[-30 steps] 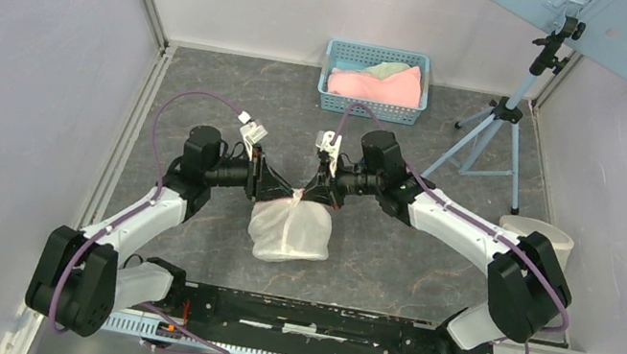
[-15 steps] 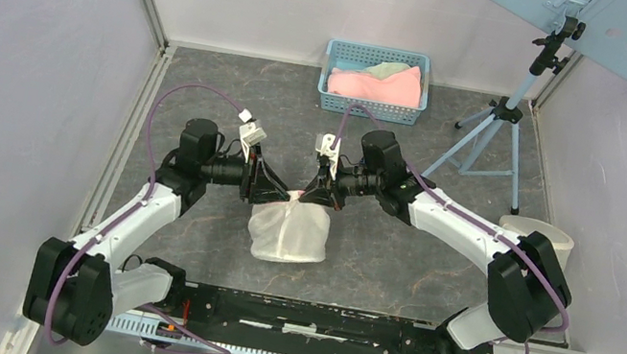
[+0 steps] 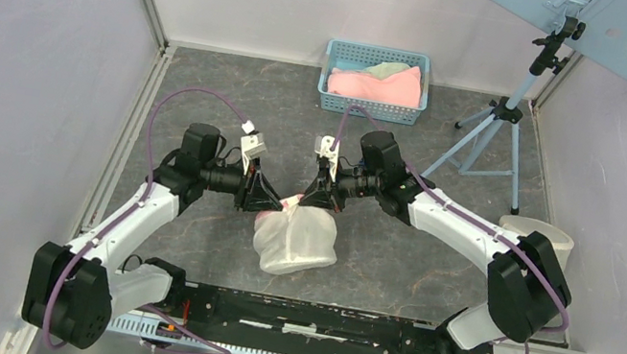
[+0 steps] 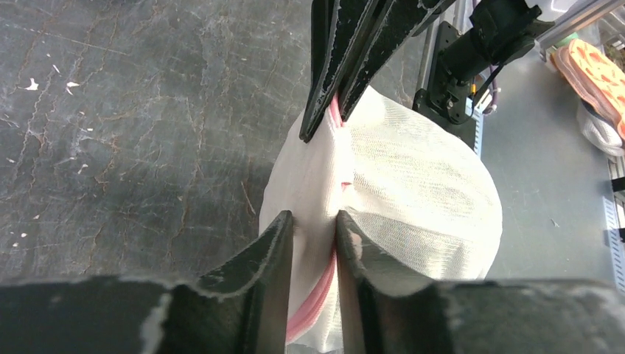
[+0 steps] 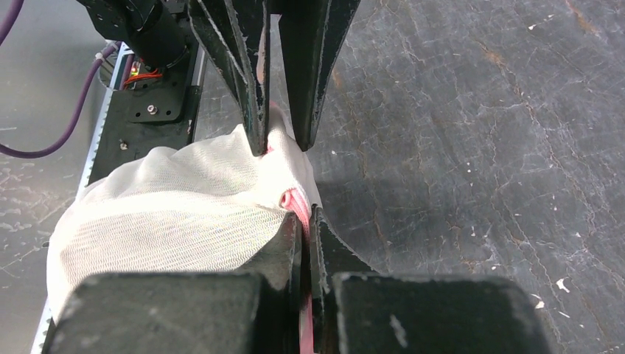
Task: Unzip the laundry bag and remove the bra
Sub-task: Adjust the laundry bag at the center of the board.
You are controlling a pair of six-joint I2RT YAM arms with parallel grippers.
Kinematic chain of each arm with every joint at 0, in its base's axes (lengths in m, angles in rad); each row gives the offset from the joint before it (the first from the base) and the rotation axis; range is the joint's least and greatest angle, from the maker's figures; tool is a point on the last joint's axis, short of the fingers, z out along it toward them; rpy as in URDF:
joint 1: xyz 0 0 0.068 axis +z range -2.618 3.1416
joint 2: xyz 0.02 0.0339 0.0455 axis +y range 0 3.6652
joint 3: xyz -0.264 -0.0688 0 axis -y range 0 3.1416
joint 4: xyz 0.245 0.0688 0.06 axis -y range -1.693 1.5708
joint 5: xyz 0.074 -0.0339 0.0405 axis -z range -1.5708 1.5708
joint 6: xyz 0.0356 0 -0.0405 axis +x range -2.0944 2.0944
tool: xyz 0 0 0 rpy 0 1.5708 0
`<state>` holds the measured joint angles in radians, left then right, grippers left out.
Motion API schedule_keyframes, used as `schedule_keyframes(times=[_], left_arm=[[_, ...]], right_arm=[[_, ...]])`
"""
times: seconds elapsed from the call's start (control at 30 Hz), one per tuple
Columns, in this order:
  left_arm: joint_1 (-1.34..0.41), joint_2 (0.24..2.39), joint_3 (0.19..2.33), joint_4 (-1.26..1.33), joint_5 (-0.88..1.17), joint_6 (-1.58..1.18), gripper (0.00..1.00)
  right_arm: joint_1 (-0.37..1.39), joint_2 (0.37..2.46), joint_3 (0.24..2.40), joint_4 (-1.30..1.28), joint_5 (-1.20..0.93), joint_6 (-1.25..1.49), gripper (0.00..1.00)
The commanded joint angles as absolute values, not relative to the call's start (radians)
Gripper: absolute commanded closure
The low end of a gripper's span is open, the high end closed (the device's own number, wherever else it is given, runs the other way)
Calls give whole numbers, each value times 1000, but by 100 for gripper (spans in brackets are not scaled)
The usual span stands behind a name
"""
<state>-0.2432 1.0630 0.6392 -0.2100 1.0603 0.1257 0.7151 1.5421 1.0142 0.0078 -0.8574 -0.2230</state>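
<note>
Mid-frame, laundry bag (image 3: 296, 242) is gripped from both sides: pink zip edge clamped tight in R gripper (image 5: 304, 221), mesh fold pinched in narrowly parted L gripper (image 4: 313, 220).

- One laundry bag (image 3: 298, 243), centre of the frame.
- Two grippers at mid-frame: left gripper (image 3: 271, 204), right gripper (image 3: 317, 199).
- One blue basket (image 3: 370, 107), top centre.
- One tripod (image 3: 491, 140), upper right.

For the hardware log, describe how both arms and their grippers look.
Both the left arm and right arm have white link shells and bulky black joint housings. A purple cable runs along each. The left gripper and right gripper each carry two slim, black, tapering fingers with scuffed edges.
</note>
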Motion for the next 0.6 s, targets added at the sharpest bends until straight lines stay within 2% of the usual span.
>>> schedule_keyframes(times=[0.0, 0.07, 0.17, 0.23, 0.27, 0.37, 0.43, 0.57], left_arm=[[-238, 1043, 668, -284, 1096, 228, 70], [-238, 1044, 669, -268, 1088, 216, 79], [-237, 1049, 674, -230, 1104, 166, 92], [-238, 1057, 683, -220, 1125, 141, 97], [-238, 1061, 689, -224, 1136, 142, 98], [-238, 1070, 707, -258, 1158, 173, 98], [-238, 1075, 720, -281, 1163, 188, 98], [-238, 1076, 734, -286, 1164, 186, 98]], right_arm=[[702, 1513, 1042, 44, -873, -229, 100], [703, 1511, 1043, 41, -886, -235, 100], [704, 1502, 1039, 21, -899, -286, 83], [703, 1492, 1039, 2, -899, -351, 71], [703, 1486, 1038, -28, -894, -390, 61], [704, 1473, 1033, -62, -876, -480, 45], [705, 1466, 1027, -69, -871, -521, 41], [725, 1459, 1030, -66, -864, -537, 40]])
